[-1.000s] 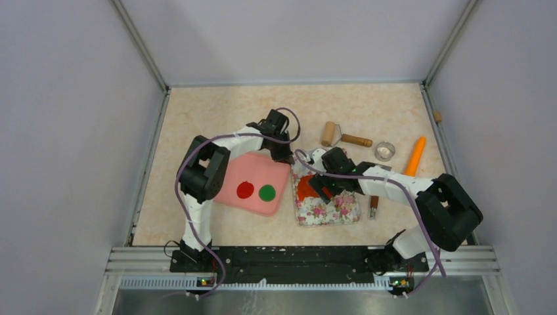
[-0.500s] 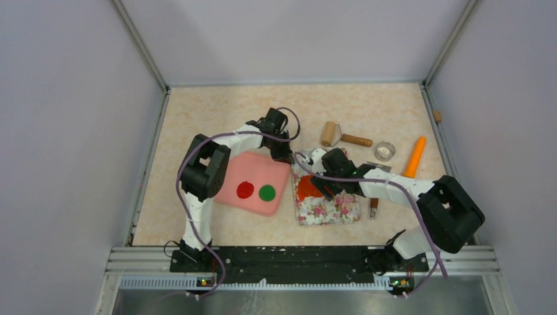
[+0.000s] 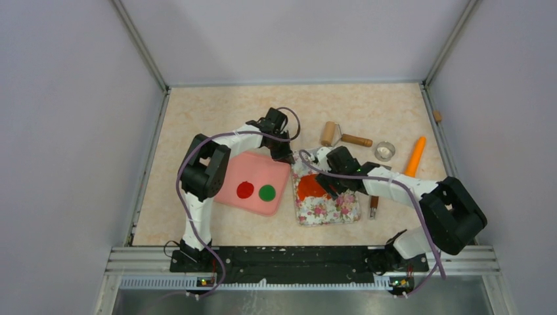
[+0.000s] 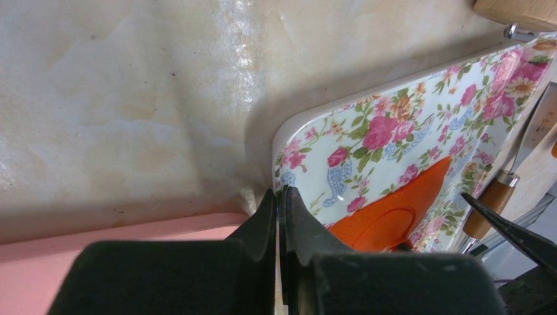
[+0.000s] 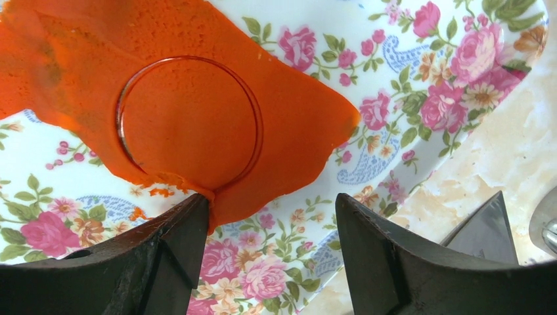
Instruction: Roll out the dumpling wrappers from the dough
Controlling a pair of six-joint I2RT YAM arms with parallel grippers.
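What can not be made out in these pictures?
Top external: the right gripper covers part of the dough; its round imprint is too small to see.
Left wrist: the left gripper hides the dough's near edge; the top edge cuts off the rolling pin.
Right wrist: the dough runs past the top and left edges.

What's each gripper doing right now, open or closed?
Left gripper: closed at the floral tray's corner; whether it grips anything cannot be told.
Right gripper: open, empty, over the orange dough.
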